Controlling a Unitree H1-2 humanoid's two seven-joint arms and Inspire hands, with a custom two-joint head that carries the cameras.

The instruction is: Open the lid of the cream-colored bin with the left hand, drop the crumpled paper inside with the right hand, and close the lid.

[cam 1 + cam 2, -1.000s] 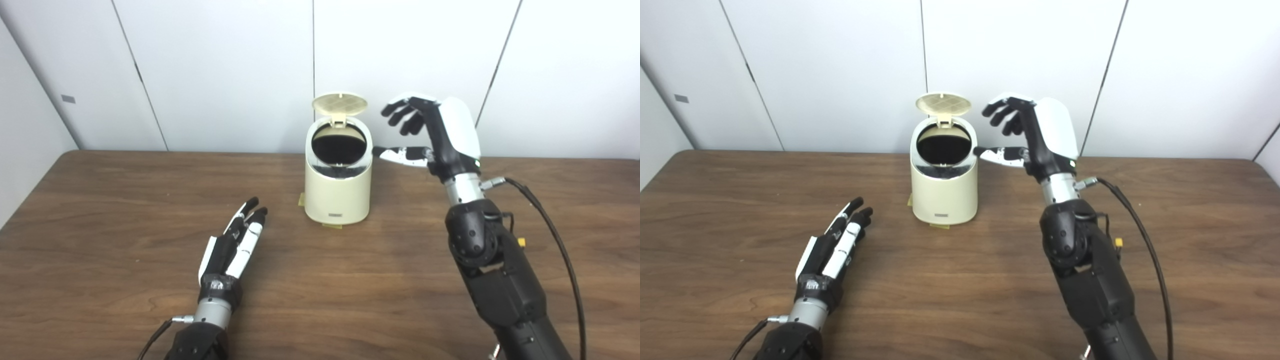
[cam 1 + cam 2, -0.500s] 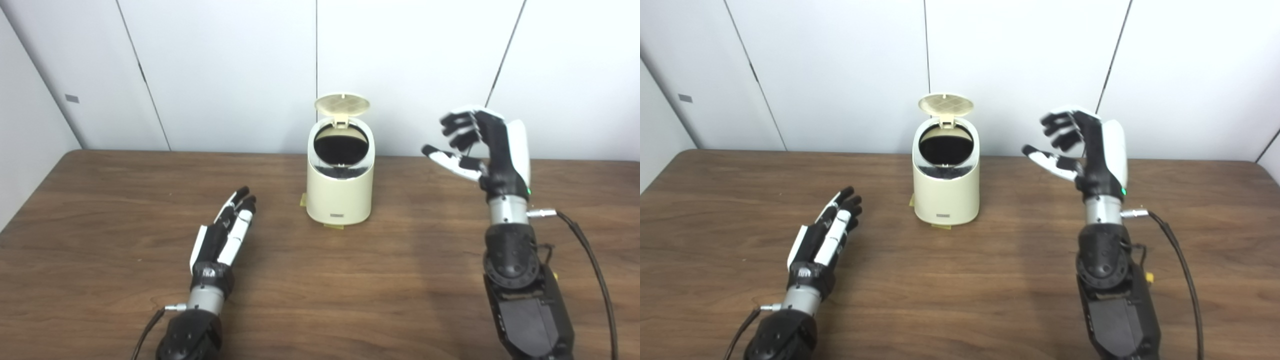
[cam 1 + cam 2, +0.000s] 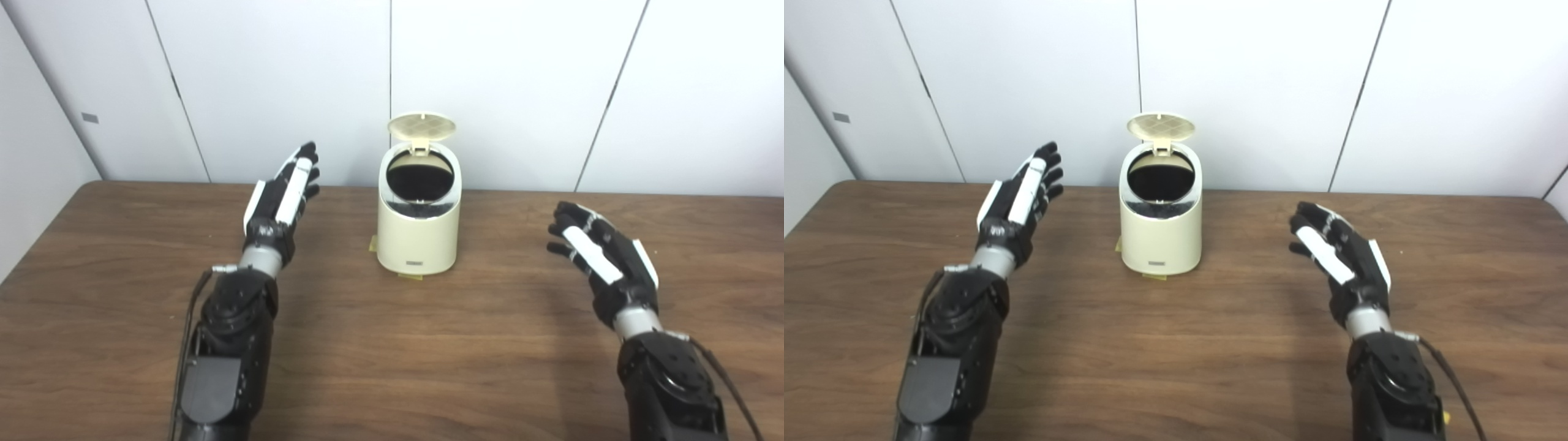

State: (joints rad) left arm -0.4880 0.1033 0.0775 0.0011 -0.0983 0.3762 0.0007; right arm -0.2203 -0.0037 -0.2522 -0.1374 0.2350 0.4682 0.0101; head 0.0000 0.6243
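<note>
The cream-colored bin [image 3: 418,242] stands near the far edge of the wooden table, its round lid [image 3: 421,125] tipped up and back, the dark opening [image 3: 420,182] showing. No crumpled paper shows anywhere; the inside of the bin is too dark to read. My left hand [image 3: 282,199] is raised to the left of the bin, fingers straight and apart, holding nothing, well apart from the lid. My right hand [image 3: 603,263] hovers low over the table to the right of the bin, fingers spread, holding nothing.
Small yellow tape pieces [image 3: 409,277] lie at the bin's base. The brown table [image 3: 392,349] stretches wide on both sides of the bin. White wall panels [image 3: 508,79] close off the space just behind the bin.
My left hand rose from the table and moved forward to the bin's left side. My right hand drew back from beside the bin's opening and came down low on the right, still holding nothing.
</note>
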